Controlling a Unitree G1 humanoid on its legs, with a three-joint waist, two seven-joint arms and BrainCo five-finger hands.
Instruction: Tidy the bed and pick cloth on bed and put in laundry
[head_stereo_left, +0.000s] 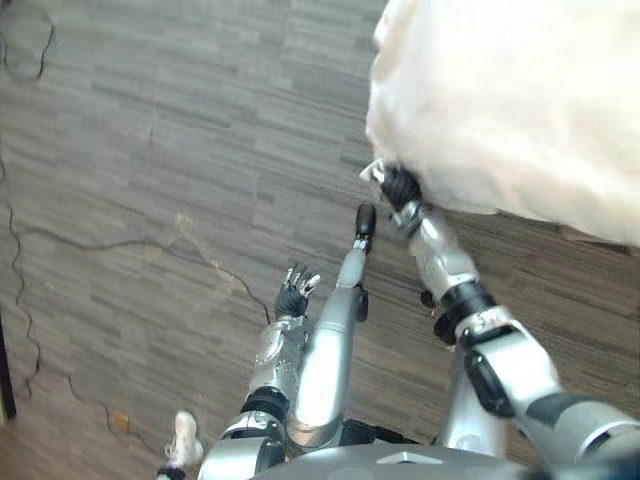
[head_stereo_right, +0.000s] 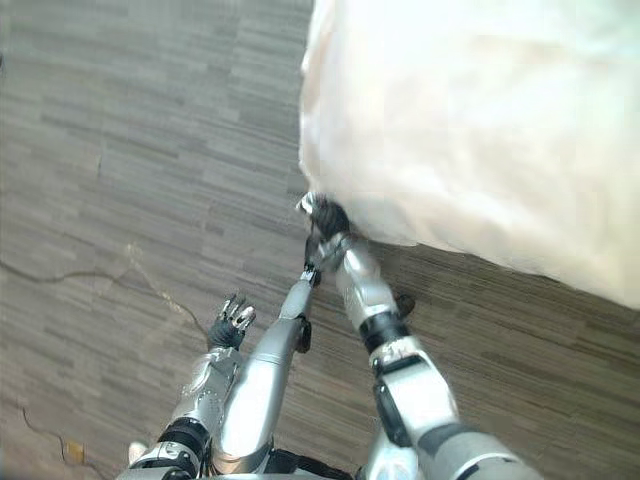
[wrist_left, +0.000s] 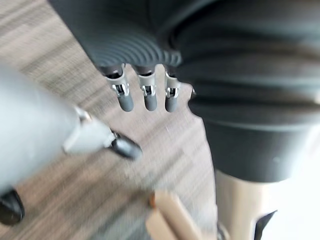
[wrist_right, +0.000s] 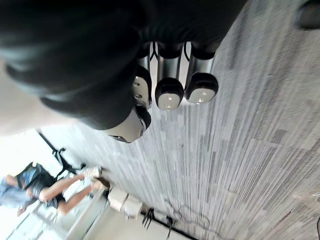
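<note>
A bulky white duvet (head_stereo_left: 510, 100) hangs over the bed's side at the upper right, above the grey wood floor (head_stereo_left: 150, 150). My right hand (head_stereo_left: 397, 186) is raised to its lower corner, and in the right wrist view its fingers (wrist_right: 170, 92) are curled, with the cream cloth (wrist_right: 12, 107) against the thumb side. It looks pinched on that corner. My left hand (head_stereo_left: 293, 296) hangs low beside my body over the floor, well away from the duvet. Its fingers (wrist_left: 146, 95) are straight and hold nothing.
A white shoe (head_stereo_left: 183, 437) stands on the floor at the lower left, near a small orange scrap (head_stereo_left: 120, 422). In the right wrist view a person (wrist_right: 35, 187) sits far off, and a white power block (wrist_right: 125, 202) lies by the wall.
</note>
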